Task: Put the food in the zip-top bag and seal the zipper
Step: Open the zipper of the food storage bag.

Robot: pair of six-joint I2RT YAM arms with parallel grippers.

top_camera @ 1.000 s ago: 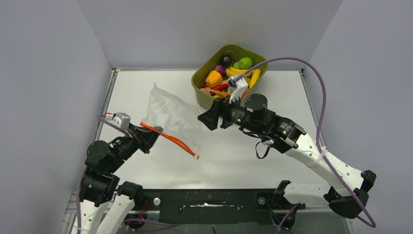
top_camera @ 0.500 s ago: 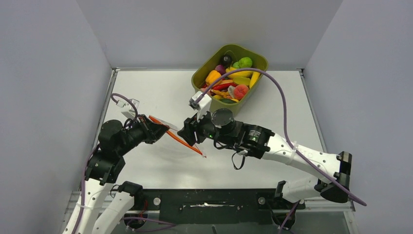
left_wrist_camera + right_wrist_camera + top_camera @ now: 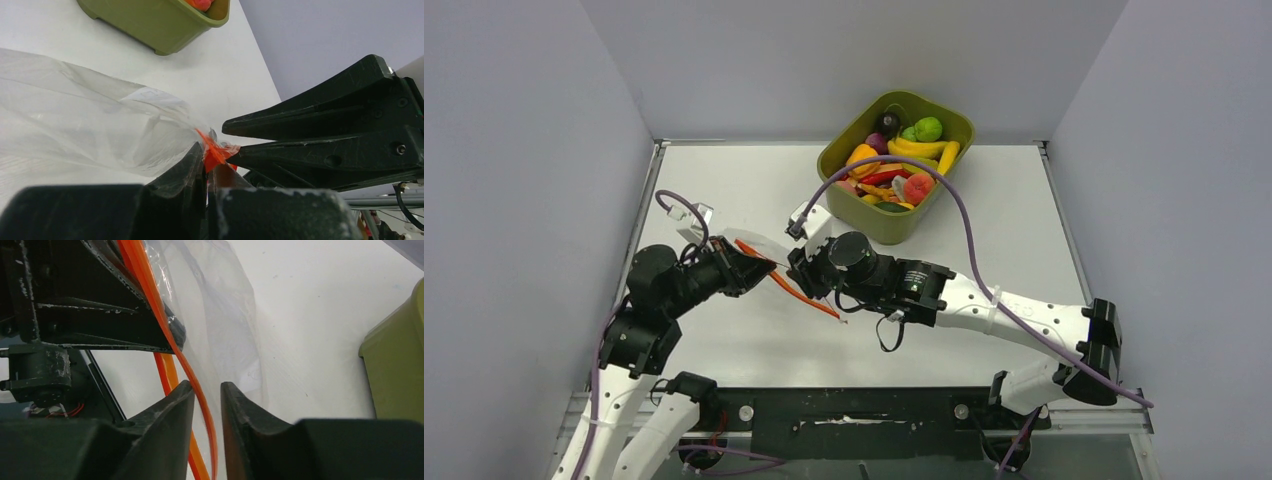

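Observation:
The clear zip-top bag [image 3: 85, 125] hangs above the table left of centre. Its orange-red zipper [image 3: 804, 295] runs diagonally between both grippers. My left gripper [image 3: 749, 268] is shut on the zipper end [image 3: 217, 152] and holds it well off the table. My right gripper [image 3: 802, 272] sits just right of it, jaws a narrow gap apart, with one zipper strip [image 3: 202, 405] passing between the fingers [image 3: 170, 420], not clamped. The food stays in the olive tub [image 3: 944, 112]: bananas [image 3: 919, 148], lime [image 3: 929, 128], orange pepper [image 3: 862, 157], peach [image 3: 918, 187].
The olive tub stands at the back, right of centre, and shows in the left wrist view [image 3: 150, 25] and the right wrist view [image 3: 400, 370]. A purple cable [image 3: 964, 215] arcs over the right arm. Grey walls close in three sides.
My right arm has swung left from the tub to the bag's mouth, and its jaws now straddle a zipper strip. My left gripper has lowered and turned the zipper end.

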